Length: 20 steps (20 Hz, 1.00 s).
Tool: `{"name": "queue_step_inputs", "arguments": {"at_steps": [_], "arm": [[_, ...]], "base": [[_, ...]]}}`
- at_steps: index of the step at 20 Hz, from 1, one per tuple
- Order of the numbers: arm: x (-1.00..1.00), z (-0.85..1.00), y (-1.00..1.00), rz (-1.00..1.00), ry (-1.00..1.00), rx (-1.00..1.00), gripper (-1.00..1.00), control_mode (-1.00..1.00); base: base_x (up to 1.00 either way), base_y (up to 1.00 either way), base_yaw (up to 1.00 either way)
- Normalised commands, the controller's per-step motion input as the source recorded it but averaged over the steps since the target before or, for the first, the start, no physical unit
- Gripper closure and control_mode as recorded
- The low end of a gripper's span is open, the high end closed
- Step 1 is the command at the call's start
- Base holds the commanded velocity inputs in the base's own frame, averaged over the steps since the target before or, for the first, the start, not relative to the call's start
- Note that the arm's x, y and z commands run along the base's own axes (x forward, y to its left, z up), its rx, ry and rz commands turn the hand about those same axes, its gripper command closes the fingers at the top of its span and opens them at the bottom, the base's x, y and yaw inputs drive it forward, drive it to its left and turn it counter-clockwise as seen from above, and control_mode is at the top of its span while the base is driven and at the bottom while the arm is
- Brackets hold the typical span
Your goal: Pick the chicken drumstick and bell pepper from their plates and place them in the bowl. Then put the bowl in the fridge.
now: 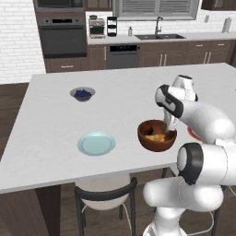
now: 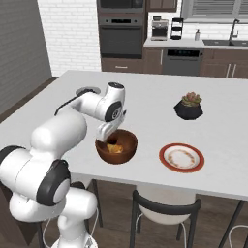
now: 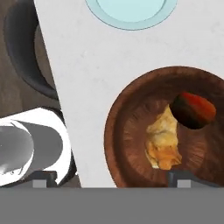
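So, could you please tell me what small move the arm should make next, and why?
Probably lower the open gripper astride the wooden bowl's near rim: chicken drumstick and bell pepper already lie inside, both plates bare.

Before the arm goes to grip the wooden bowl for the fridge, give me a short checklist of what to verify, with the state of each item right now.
1. Golden orange-brown chicken drumstick inside the dark reddish-brown wooden bowl: ok.
2. Glossy red bell pepper inside the bowl, beside the drumstick: ok.
3. Plain light blue plate bare: ok. White plate with red-brown rim bare: ok.
4. Gripper free of food, jaws open over the bowl: ok.
5. Bowl upright on the white table, near its front edge: ok.
6. Fridge door open and a shelf free: cannot tell.
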Motion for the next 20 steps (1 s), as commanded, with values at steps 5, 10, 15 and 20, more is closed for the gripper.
{"name": "queue_step_inputs", "arguments": {"at_steps": [5, 10, 15, 20], "arm": [[-0.32, 0.25, -0.11, -0.77, 0.0, 0.0, -1.0, -1.0], [-0.29, 0.09, -0.12, -0.77, 0.0, 0.0, -1.0, -1.0], [-0.17, 0.0, -0.1, -0.79, 0.01, 0.0, -1.0, -1.0], [-0.29, 0.0, -0.13, -0.61, 0.0, 0.13, -1.0, -1.0]], "base": [[0.0, 0.0, 0.0], [0.0, 0.0, 0.0], [0.0, 0.0, 0.0], [0.0, 0.0, 0.0]]}}
